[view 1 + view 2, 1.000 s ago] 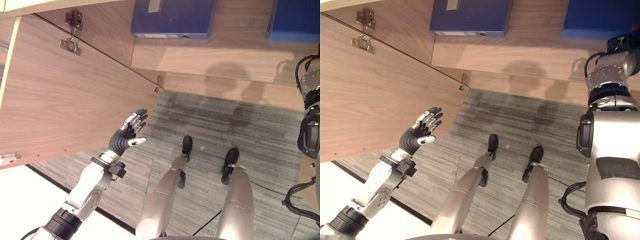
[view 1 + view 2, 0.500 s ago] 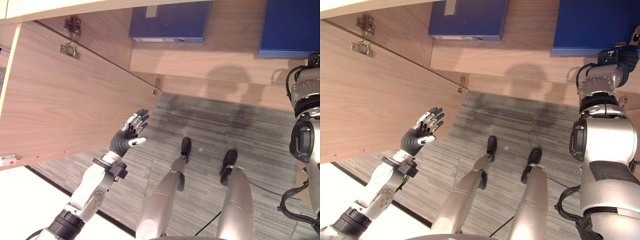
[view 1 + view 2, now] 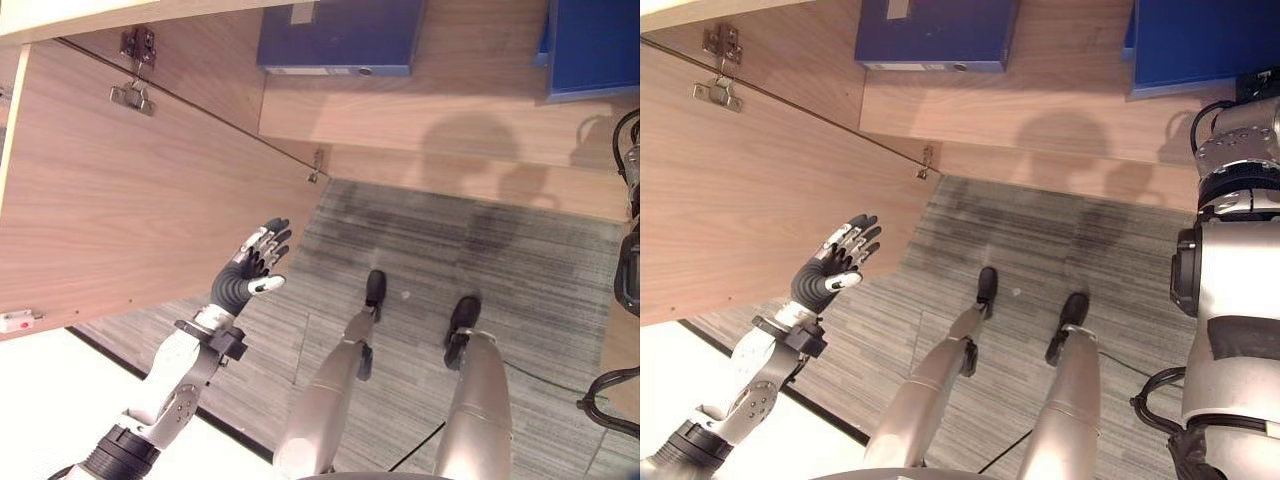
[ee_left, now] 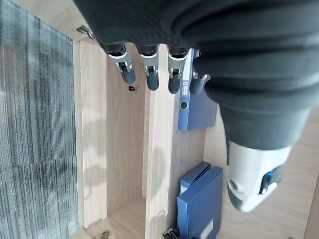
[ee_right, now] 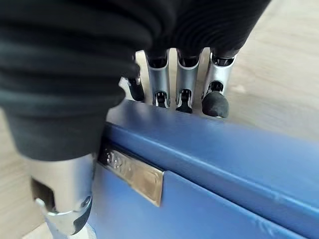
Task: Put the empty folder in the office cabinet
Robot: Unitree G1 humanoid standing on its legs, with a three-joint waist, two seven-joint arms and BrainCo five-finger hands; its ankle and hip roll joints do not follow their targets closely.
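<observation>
A: Right wrist view: the right hand (image 5: 164, 74) is seen on top of a blue folder (image 5: 209, 184). The fingers (image 5: 215, 102) are straight and spread at the folder's top edge, and the thumb is held open near its side, by a small metal plate (image 5: 133, 173). So the folder is not gripped by that hand.

B: Where is the folder kept?

A: It is seen on the cabinet shelf (image 3: 440, 120), at the right side, as a blue folder (image 3: 592, 45). A second blue folder (image 3: 340, 38) is set well apart from it, further left on the same shelf.

B: And the left hand?

A: The left hand (image 3: 250, 265) is held up in the air with straight, spread fingers, and nothing is held by it. It is seen just beside the open wooden cabinet door (image 3: 130, 210), above the grey carpet (image 3: 420, 260). Whether the door is touched cannot be told.
</observation>
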